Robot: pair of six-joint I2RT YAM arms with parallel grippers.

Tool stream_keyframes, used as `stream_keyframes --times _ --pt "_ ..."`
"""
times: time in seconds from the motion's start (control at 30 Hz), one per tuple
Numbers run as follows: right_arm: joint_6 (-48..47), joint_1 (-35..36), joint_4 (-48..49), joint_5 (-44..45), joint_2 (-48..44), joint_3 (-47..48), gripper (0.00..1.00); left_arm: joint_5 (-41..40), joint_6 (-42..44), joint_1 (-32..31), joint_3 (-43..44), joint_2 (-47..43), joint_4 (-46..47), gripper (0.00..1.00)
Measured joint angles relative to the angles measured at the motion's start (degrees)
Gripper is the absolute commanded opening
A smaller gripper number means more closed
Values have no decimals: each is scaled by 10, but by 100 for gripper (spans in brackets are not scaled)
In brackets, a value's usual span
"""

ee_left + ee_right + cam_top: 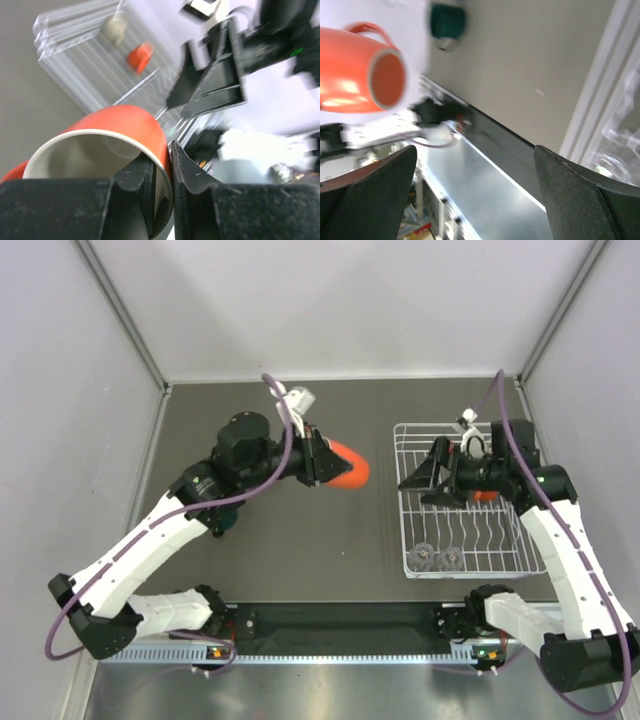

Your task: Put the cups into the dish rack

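Observation:
My left gripper (322, 458) is shut on the large orange mug (347, 466), one finger inside the rim and one outside, and holds it on its side above the table left of the white dish rack (500, 552). In the left wrist view the mug (120, 125) fills the foreground, the jaws pinching its wall. The rack (80, 60) there holds a beige mug (116, 29) and the tiny orange cup (140, 56). Two clear glasses (438, 557) lie at the rack's near end. My right gripper (422, 480) is open and empty over the rack's left edge. The blue mug is out of view.
The right wrist view shows the orange mug (360, 70) in the air, a dark green cup (447, 25) on the table beyond it, and my open fingers (380, 190). White walls enclose the dark table (300, 550) on three sides.

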Motion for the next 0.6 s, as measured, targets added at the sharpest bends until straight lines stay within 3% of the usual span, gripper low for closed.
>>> stream_keyframes --times 0.3,0.6 --pt "149 24 174 -80 -35 68 100 43 -197 47 -61 -40 284 0" --pt "216 68 286 -82 -34 96 100 43 -441 47 -156 -13 462 0"
